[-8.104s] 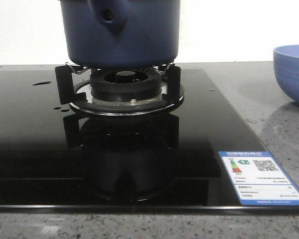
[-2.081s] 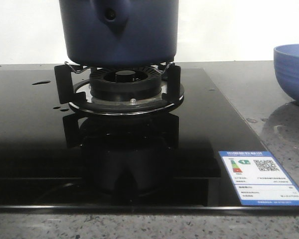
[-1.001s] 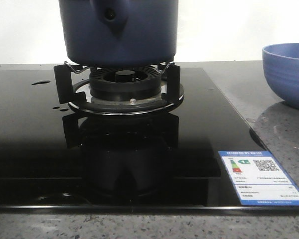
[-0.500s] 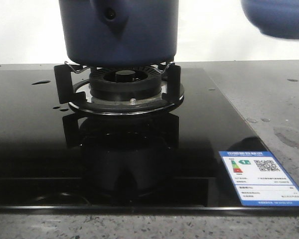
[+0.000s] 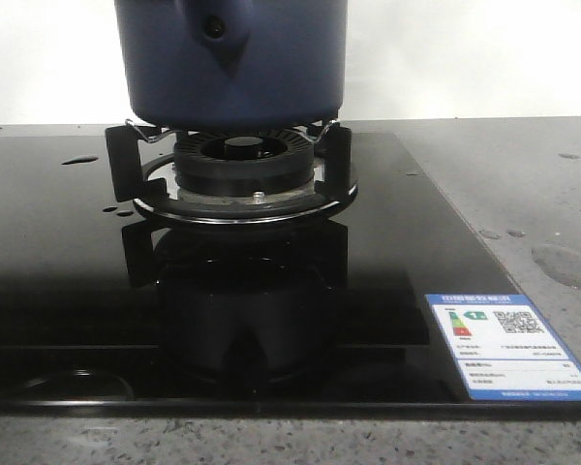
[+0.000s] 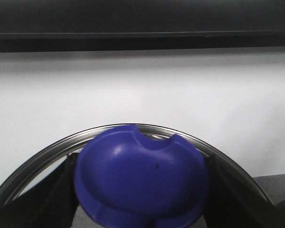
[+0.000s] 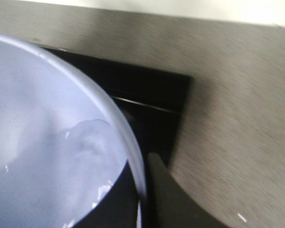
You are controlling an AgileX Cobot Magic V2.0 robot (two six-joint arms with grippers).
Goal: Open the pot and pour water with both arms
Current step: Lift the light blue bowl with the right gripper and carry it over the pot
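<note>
The dark navy pot [image 5: 232, 58] stands on the gas burner [image 5: 242, 165], its lug with a small hole [image 5: 213, 29] facing me; its top is cut off by the front view's edge. Neither gripper shows in the front view. In the left wrist view, my left gripper [image 6: 142, 194] is shut on the blue knob [image 6: 140, 175] of the lid, whose metal rim [image 6: 47, 152] arcs around it, held up before a white wall. In the right wrist view, my right gripper [image 7: 141, 190] is shut on the rim of the light blue bowl [image 7: 47, 142], one finger inside and one outside; water [image 7: 85, 137] lies in it.
The black glass hob [image 5: 77, 291] carries an energy label [image 5: 508, 344] at its front right corner. The grey speckled counter [image 5: 523, 174] to the right has a wet patch [image 5: 562, 263] and small drops. The hob's corner [image 7: 175, 95] lies below the bowl.
The light blue bowl rose from the counter at the right and left the front view upward, leaving a wet patch. The pot has not moved.
</note>
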